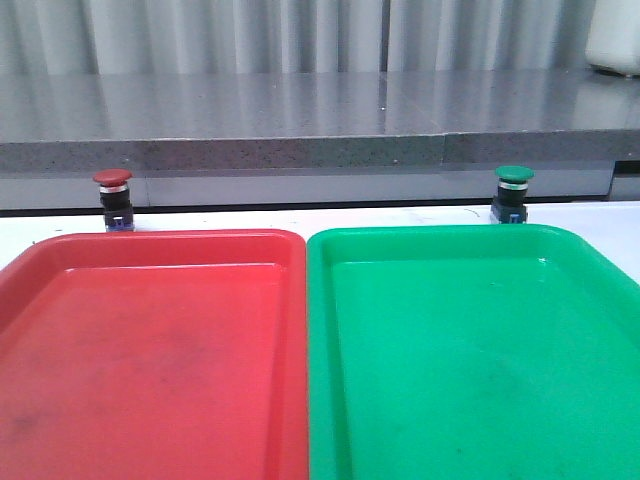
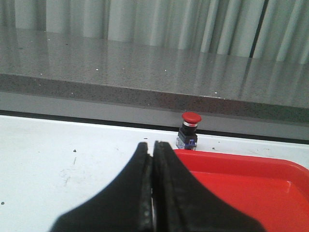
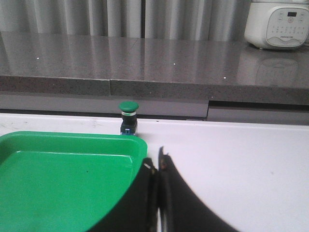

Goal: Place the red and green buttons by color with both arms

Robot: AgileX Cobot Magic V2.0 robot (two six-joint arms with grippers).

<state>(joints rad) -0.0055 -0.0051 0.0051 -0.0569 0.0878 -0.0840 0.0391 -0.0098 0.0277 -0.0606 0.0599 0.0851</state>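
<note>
The red button (image 1: 113, 199) stands upright on the white table just behind the red tray's far left corner; it also shows in the left wrist view (image 2: 189, 129). The green button (image 1: 512, 194) stands upright behind the green tray's far right part; it also shows in the right wrist view (image 3: 128, 117). My left gripper (image 2: 153, 145) is shut and empty, short of the red button, at the red tray's left edge. My right gripper (image 3: 158, 158) is shut and empty, short of the green button, at the green tray's right corner. Neither gripper shows in the front view.
The red tray (image 1: 60, 300) and the green tray (image 1: 580, 300) lie side by side and fill the front of the table. A grey stone ledge (image 1: 300, 120) runs behind the buttons. A white appliance (image 3: 279, 24) stands on it at the far right.
</note>
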